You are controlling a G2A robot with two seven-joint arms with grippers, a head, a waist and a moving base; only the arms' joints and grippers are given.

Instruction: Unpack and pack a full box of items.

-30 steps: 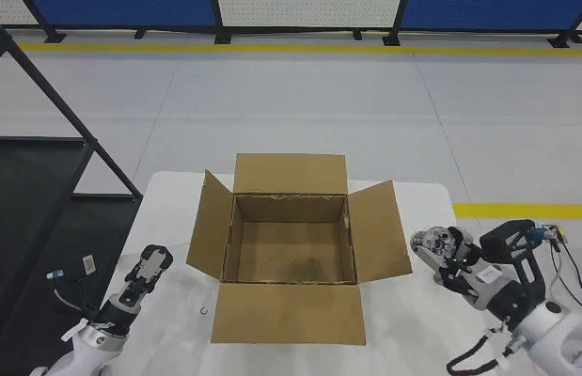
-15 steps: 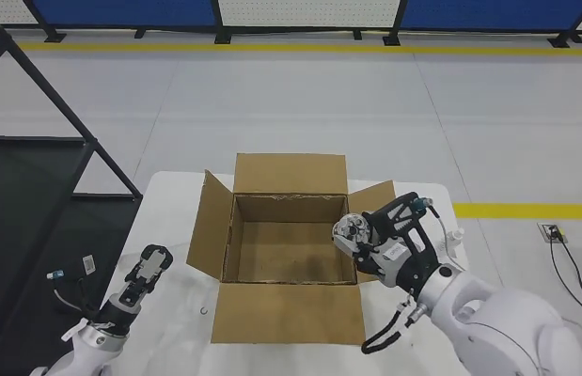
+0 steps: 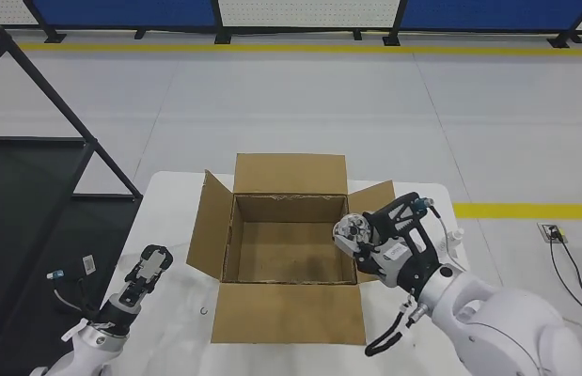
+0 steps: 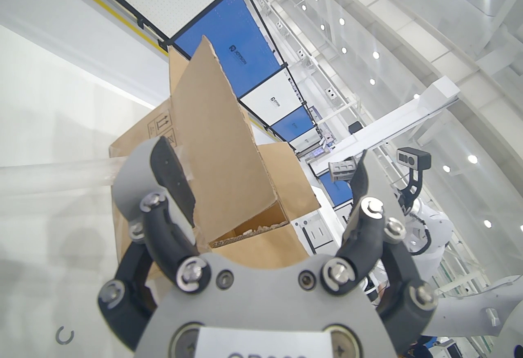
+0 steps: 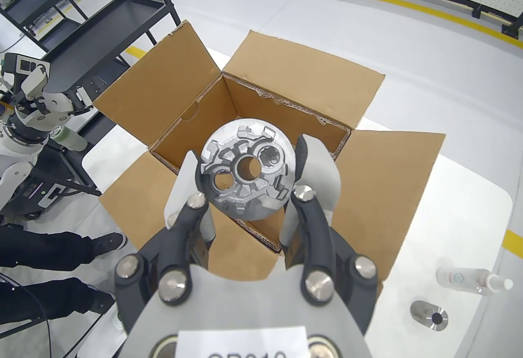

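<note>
An open cardboard box [image 3: 289, 246] stands mid-table with all flaps folded out, and its floor shows bare cardboard. My right gripper [image 3: 352, 235] hangs over the box's right wall, shut on a round cast-metal disc [image 5: 248, 170] with a centre hole. In the right wrist view the disc sits between the fingers above the box opening [image 5: 261, 118]. My left gripper [image 3: 151, 264] is held above the table to the left of the box. Its jaws are open and hold nothing, and the left wrist view shows a box flap [image 4: 216, 155] beyond the left gripper [image 4: 265, 176].
A white spray bottle [image 5: 470, 280] and a short metal cylinder [image 5: 434, 316] lie on the table right of the box. A small metal clip ring [image 3: 206, 312] lies near the box's front-left corner. A black rack [image 3: 37, 188] stands off the table's left side.
The right arm has swung left from the table's right side to the box's right wall, carrying the disc, and has barely moved in the last half second. The left arm is unchanged.
</note>
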